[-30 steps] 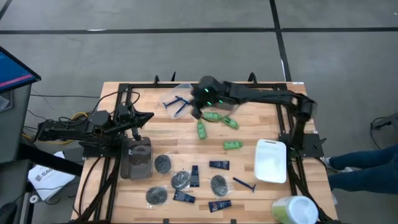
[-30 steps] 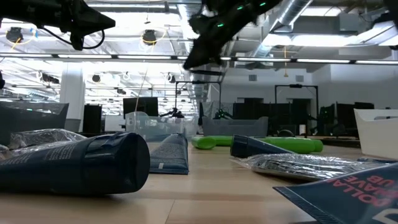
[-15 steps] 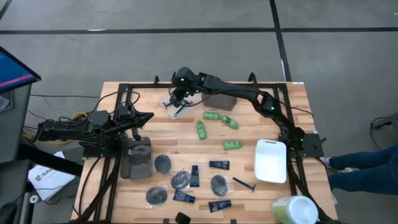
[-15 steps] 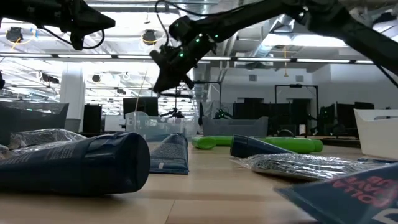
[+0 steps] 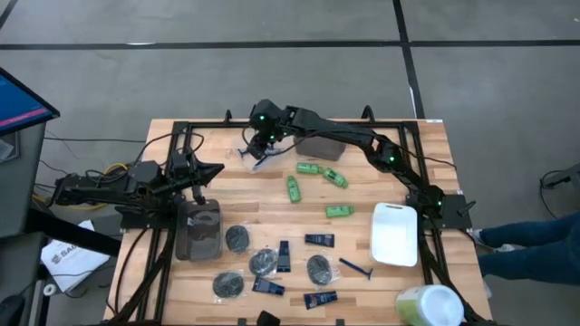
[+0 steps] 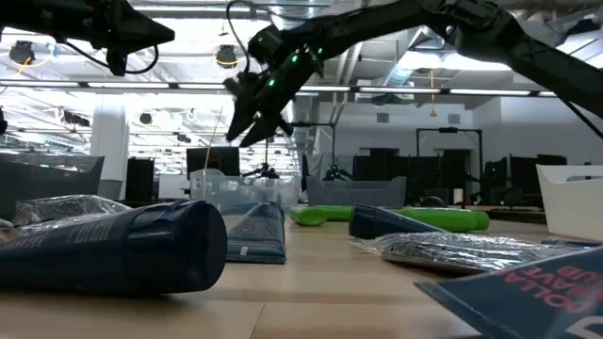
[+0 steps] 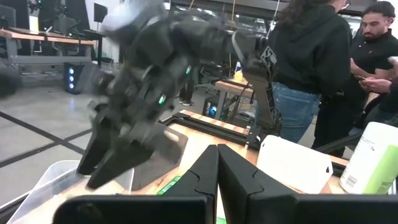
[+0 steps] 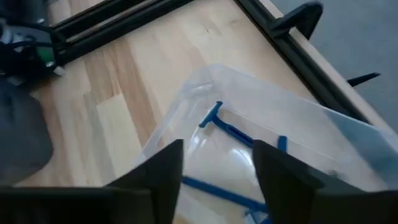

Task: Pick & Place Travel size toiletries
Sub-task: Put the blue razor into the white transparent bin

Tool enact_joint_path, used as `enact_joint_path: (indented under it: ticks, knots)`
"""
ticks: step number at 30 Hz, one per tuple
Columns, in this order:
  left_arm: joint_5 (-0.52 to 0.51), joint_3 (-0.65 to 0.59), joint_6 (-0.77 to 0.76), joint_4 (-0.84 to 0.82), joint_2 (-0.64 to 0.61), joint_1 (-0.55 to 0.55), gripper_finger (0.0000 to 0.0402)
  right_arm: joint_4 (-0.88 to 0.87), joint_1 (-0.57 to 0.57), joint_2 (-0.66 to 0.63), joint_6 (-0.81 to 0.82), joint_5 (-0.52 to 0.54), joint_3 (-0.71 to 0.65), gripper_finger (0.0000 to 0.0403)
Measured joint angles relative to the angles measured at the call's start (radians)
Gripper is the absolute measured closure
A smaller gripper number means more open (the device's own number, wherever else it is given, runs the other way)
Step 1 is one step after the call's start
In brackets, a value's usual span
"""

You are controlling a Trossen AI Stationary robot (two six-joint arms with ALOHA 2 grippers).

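Right gripper (image 5: 260, 143) reaches across table, hangs over clear bin (image 8: 261, 143) at far edge — fingers spread, nothing between them. Blue razors (image 8: 227, 130) lie inside bin. Green mini bottles (image 5: 319, 169), navy tubes (image 5: 319, 240), wrapped discs (image 5: 237, 238) scattered on wood. Left gripper (image 5: 210, 171) waits above dark bin (image 5: 199, 231) — fingers pressed together.

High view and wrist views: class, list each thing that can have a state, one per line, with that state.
Right gripper: open, empty, hovering above the clear bin.
Left gripper: fingers shut, empty, waiting at the table's left.
Clear bin: upright, holding blue razors.
Grey bin: upright.
White tray: empty.
Green mini bottles: lying on the table.
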Motion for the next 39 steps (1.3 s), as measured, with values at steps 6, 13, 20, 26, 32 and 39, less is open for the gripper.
enact_joint_path:
  ticks: [6,13,20,26,32,39]
  knots:
    - [0.0,0.0,0.0,0.0,0.0,0.0,0.0402,-0.304,0.034,-0.182,-0.115,-0.047,0.004,0.0185]
    - [0.0,0.0,0.0,0.0,0.0,0.0,0.0402,-0.67,0.202,-0.281,-0.157,-0.047,0.002,0.022]
    - [0.0,0.0,0.001,0.0,0.0,0.0,0.0402,-0.836,0.417,-0.276,-0.065,0.027,-0.017,0.0226]
    - [0.0,0.0,0.003,0.0,0.0,0.0,0.0402,-0.845,0.533,-0.366,0.133,0.084,-0.192,0.0208]
    - [0.001,0.0,0.003,-0.001,0.0,0.0,0.0402,-0.731,0.642,-0.536,0.409,0.083,-0.523,0.0211]
    - [0.0,0.0,0.03,-0.001,0.0,0.0,0.0402,-0.494,0.754,-0.615,0.662,0.061,-0.844,0.0221]
